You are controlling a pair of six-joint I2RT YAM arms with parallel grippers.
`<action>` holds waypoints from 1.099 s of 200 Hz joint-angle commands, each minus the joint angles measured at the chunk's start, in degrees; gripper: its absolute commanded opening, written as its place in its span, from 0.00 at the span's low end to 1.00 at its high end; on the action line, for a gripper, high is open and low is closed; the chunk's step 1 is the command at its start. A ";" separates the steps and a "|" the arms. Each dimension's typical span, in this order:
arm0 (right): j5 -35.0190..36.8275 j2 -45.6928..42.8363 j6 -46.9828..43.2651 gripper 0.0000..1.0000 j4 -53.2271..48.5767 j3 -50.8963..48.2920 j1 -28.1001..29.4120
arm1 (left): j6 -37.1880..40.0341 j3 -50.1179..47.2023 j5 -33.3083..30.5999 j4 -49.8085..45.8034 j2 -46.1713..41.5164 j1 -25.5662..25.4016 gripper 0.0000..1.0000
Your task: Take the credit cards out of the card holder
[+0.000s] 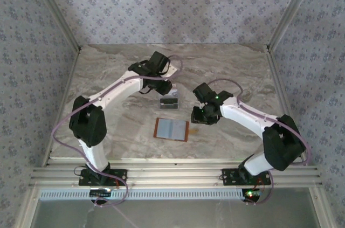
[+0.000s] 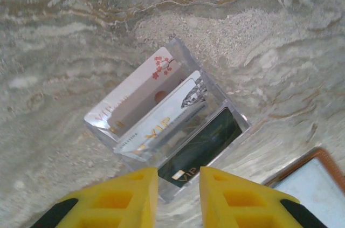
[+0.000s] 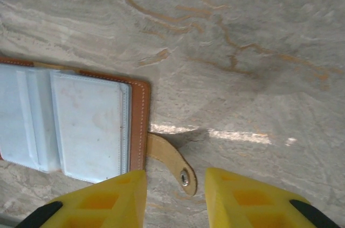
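**Q:** What state is the left claw (image 2: 179, 177) showing?

**A:** It is standing released. Its two yellow fingers are sitting a narrow gap apart and are gripping nothing.

**Q:** Where are the credit cards (image 2: 161, 117) lying relative to it?

**A:** They are lying directly ahead of its fingertips, fanned side by side in a clear tray (image 2: 98, 126) that is resting on the table (image 2: 64, 34). The dark card (image 2: 202, 144) is lying nearest, with its end showing in the gap between the fingers. The grey-white card (image 2: 167, 112) is lying beyond it to the left. The pale card (image 2: 141, 94) with red blossoms is lying farthest.

**Q:** And the right claw (image 3: 175, 177)?

**A:** It is also standing released and is gripping nothing. The card holder (image 3: 86, 125) is lying open and flat, ahead and to the left of its left finger, with the grey-blue lining facing up. The tab (image 3: 161, 152) is reaching out from the brown rim, and its snap (image 3: 185, 177) is sitting in line with the gap between the fingers.

**Q:** Where is the card holder relative to the left claw?

**A:** One corner is showing just right of its right finger, apart from the tray.
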 commanded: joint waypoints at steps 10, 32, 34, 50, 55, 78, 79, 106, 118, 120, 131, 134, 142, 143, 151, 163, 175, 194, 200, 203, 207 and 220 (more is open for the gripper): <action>-3.36 1.96 0.55 0.36 1.75 1.39 1.84 | -13.39 -4.38 1.21 4.96 -4.36 -0.12 0.27; -5.47 3.25 1.02 0.36 3.55 1.08 2.74 | -18.95 -7.56 1.60 6.30 -6.56 -0.33 0.26; -5.68 3.38 1.09 0.36 3.69 1.07 2.86 | -19.39 -7.77 1.65 6.31 -6.73 -0.40 0.26; -6.55 4.39 1.20 0.36 4.57 0.72 3.18 | -21.88 -10.21 3.17 7.21 -8.28 -0.71 0.26; -6.53 4.67 1.11 0.36 4.78 0.57 3.15 | -22.88 -10.98 3.50 7.68 -8.67 -0.82 0.26; -6.58 5.86 0.95 0.36 4.75 0.13 3.13 | -27.51 -13.69 6.61 9.17 -9.22 -1.47 0.25; -6.62 5.88 0.94 0.36 4.71 0.10 3.16 | -27.82 -13.71 6.52 9.11 -9.23 -1.56 0.25; -6.31 5.70 0.98 0.36 4.33 -1.35 3.07 | -33.90 -13.82 7.04 6.84 -7.70 -3.36 0.24; -6.14 5.52 1.19 0.35 4.33 -2.33 2.72 | -35.47 -14.36 6.89 6.71 -7.31 -4.62 0.24; -6.07 5.52 1.20 0.35 4.33 -2.49 2.68 | -35.74 -14.51 6.73 6.77 -7.27 -4.90 0.24; -6.05 5.26 1.19 0.35 4.39 -3.15 2.34 | -36.94 -15.20 6.65 7.30 -7.06 -6.17 0.24; -6.00 5.22 1.17 0.35 4.41 -3.44 2.26 | -37.26 -15.42 6.82 7.51 -6.97 -6.49 0.23; -6.07 5.11 1.20 0.34 4.79 -4.05 2.06 | -38.19 -15.75 6.82 7.79 -6.72 -7.41 0.22; -6.06 5.07 1.20 0.34 4.82 -4.15 2.01 | -38.30 -15.79 6.72 7.76 -6.71 -7.52 0.22; -6.38 5.06 1.11 0.34 4.96 -4.81 1.64 | -38.87 -16.36 6.37 8.45 -6.93 -8.67 0.21; -6.45 5.16 0.85 0.33 5.01 -5.74 1.14 | -38.41 -17.56 6.48 10.42 -7.91 -10.70 0.20; -6.46 5.30 0.76 0.32 6.80 -6.56 0.74 | -37.99 -18.03 6.45 11.48 -8.49 -12.43 0.20; -6.64 5.60 0.52 0.32 7.79 -7.73 -0.06 | -38.11 -16.11 8.33 9.82 -6.61 -14.24 0.21; -6.74 5.75 0.43 0.31 7.95 -7.99 -0.18 | -38.19 -15.32 8.28 8.55 -5.75 -14.30 0.20; -6.67 5.78 0.33 0.31 8.11 -8.08 -0.30 | -38.45 -15.17 8.03 8.23 -5.42 -14.45 0.20; -6.79 5.86 0.28 0.31 8.23 -8.17 -0.47 | -39.20 -15.41 7.46 8.31 -5.23 -14.56 0.20; -6.81 6.18 -0.02 0.31 8.36 -8.19 -0.69 | -42.38 -17.71 7.62 11.10 -5.52 -14.50 0.19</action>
